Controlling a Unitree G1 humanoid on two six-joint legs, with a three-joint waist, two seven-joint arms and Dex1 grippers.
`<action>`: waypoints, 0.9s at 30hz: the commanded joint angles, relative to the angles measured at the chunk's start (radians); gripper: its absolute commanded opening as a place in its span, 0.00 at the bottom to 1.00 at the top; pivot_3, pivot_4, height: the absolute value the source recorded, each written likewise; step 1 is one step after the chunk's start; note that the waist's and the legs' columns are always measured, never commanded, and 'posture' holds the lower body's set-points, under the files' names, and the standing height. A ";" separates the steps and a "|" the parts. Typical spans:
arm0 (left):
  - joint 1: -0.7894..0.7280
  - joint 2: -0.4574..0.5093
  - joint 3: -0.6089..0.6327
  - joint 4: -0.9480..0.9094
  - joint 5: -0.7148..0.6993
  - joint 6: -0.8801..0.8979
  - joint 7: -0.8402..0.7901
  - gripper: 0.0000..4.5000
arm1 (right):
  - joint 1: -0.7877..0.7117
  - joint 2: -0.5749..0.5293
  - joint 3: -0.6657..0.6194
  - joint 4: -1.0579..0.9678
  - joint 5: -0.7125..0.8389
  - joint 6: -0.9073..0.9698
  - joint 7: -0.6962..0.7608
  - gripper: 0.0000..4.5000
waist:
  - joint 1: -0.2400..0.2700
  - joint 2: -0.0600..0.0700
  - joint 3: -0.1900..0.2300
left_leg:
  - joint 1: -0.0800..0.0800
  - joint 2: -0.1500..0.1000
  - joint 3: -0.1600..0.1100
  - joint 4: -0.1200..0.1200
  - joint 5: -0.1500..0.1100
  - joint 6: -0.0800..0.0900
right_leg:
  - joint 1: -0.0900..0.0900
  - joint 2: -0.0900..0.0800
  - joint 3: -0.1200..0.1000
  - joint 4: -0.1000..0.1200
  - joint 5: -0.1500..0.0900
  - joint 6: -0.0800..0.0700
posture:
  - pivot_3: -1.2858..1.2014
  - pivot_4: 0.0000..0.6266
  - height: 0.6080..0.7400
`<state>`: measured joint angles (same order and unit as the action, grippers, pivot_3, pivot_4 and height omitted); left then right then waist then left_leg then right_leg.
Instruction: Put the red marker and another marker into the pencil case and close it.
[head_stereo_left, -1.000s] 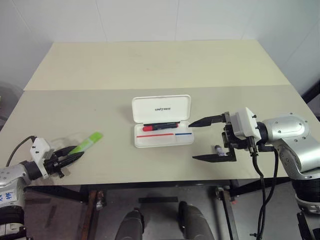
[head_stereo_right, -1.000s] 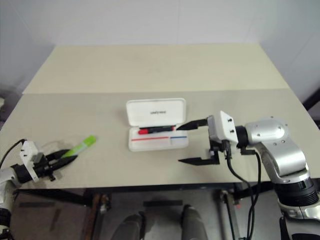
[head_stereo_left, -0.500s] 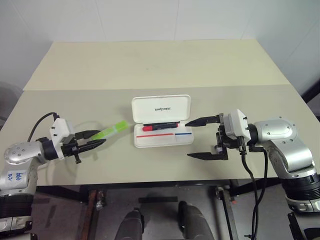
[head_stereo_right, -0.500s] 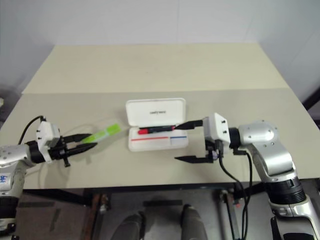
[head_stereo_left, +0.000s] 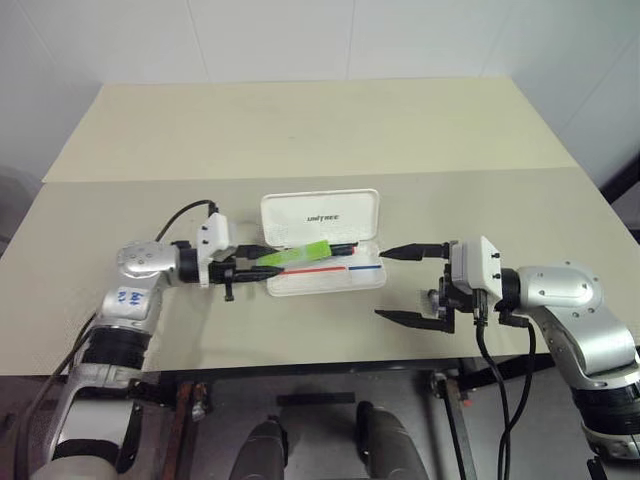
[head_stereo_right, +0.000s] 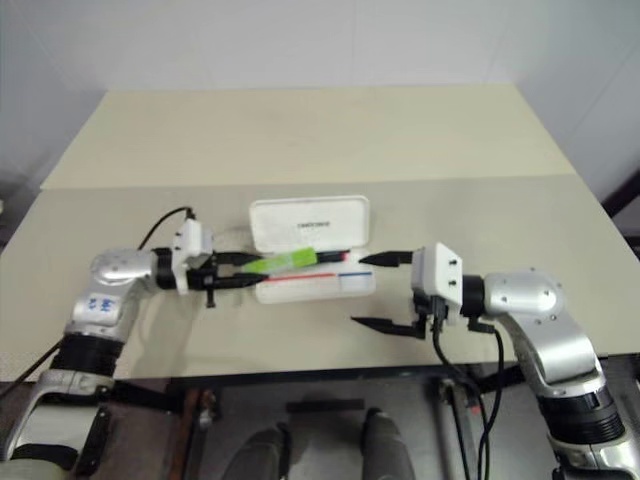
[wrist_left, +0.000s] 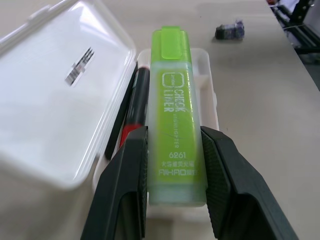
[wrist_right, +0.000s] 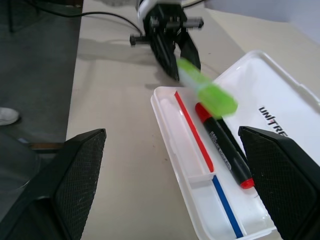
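Since a second ago, the chunky lime-green highlighter (head_stereo_left: 297, 254), clenched in the left end effector (head_stereo_left: 262, 264), has been carried from the tabletop's eight o'clock edge over the open white plastic pencil case (head_stereo_left: 322, 215), where the red-capped black marker (wrist_right: 223, 145) lies, while the right end effector (head_stereo_left: 397, 283) is kept spread wide at the case's three o'clock.

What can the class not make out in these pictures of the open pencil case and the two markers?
- Green marker: its rear end, hidden between the left gripper fingers, left wrist view.
- Red marker: partly covered by the green marker, left wrist view.
- Small dark object on the table: too blurred to identify.
- Pencil case lid lettering: too small, eye views.
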<state>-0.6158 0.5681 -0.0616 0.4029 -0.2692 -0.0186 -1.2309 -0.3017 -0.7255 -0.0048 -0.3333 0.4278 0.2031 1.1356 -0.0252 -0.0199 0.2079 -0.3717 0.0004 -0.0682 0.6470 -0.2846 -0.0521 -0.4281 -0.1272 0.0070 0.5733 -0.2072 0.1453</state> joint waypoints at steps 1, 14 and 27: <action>-0.037 -0.024 -0.018 0.041 0.021 -0.047 -0.018 0.25 | 0.020 -0.018 -0.043 -0.062 0.015 0.008 -0.032 1.00 | -0.002 0.000 0.000 | 0.000 0.000 0.000 0.000 0.000 0.000 | 0.000 0.000 0.000 0.000 0.000 0.000 | 0.52 0.24 1.00; -0.137 -0.099 -0.074 0.239 0.092 -0.156 -0.070 0.25 | 0.104 -0.034 -0.089 -0.147 0.021 0.037 -0.108 1.00 | 0.021 -0.001 0.000 | 0.000 0.000 0.000 0.001 0.000 0.000 | 0.000 0.000 0.000 -0.002 0.000 0.001 | 0.52 0.24 1.00; -0.164 -0.124 -0.041 0.257 0.074 -0.149 -0.065 0.99 | 0.096 -0.026 -0.070 -0.153 0.021 0.045 -0.132 1.00 | 0.024 -0.001 0.000 | -0.002 0.000 0.000 0.000 0.000 0.001 | 0.001 0.000 0.000 -0.004 0.001 0.001 | 0.52 0.24 1.00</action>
<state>-0.7634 0.4452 -0.1261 0.6812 -0.1725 -0.1641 -1.2884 -0.1914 -0.7439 -0.0551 -0.4489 0.4302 0.2471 1.0111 -0.0014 -0.0207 0.2084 -0.3733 0.0002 -0.0682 0.6474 -0.2851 -0.0513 -0.4275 -0.1272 0.0068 0.5690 -0.2065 0.1465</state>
